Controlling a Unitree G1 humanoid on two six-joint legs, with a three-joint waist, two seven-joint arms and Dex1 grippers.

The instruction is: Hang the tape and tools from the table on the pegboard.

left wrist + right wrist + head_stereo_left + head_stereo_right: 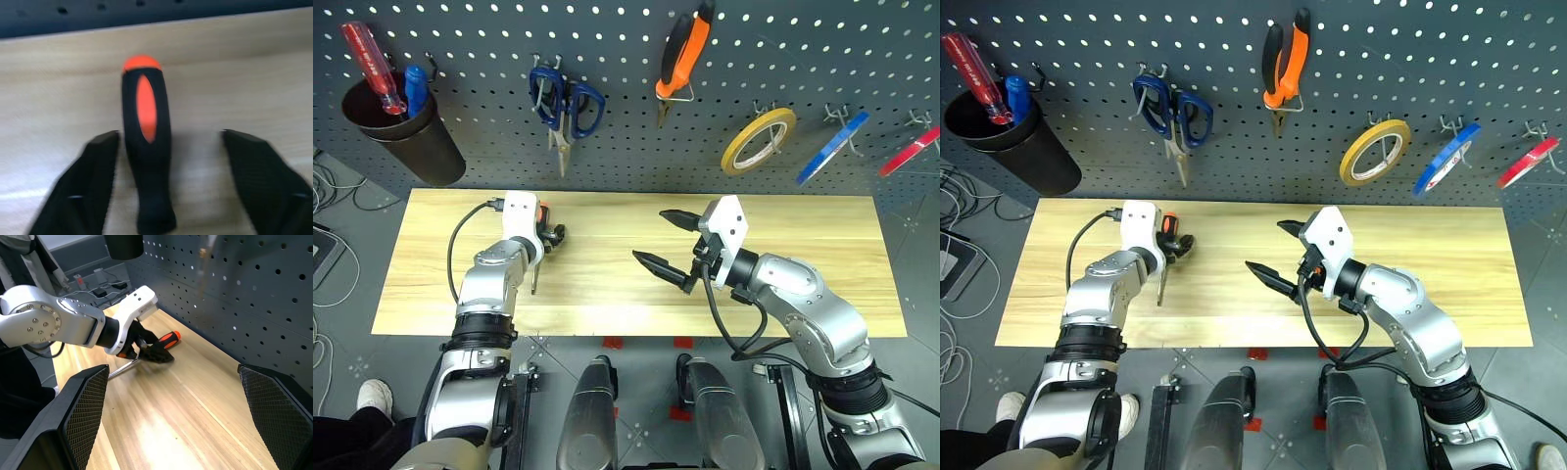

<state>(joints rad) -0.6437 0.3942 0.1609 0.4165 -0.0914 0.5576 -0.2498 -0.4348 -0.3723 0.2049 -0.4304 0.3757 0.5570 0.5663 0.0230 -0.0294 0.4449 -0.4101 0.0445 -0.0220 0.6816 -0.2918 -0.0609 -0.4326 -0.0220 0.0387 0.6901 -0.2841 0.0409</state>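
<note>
Table [817,254]: pale wood planks, smooth, slight sheen, fine grain. Screwdriver [145,147] lying on it: handle matt black, rubbery look, with glossy orange plastic inserts and cap; thin bare metal shaft [1161,286] running out from the handle. Left gripper [166,186] either side of the handle: 2 black fingers [93,186], matt, fine cross-hatched texture on the inner faces. Right gripper [672,245], away from the screwdriver: same textured black pads [83,416], white glossy plastic housing behind. Pegboard [636,147] behind the screwdriver: dark grey matt panel with holes, metal hooks. Scissors [564,106]: blue plastic handles, steel blades. Cup [406,132]: dark matt plastic.
</note>
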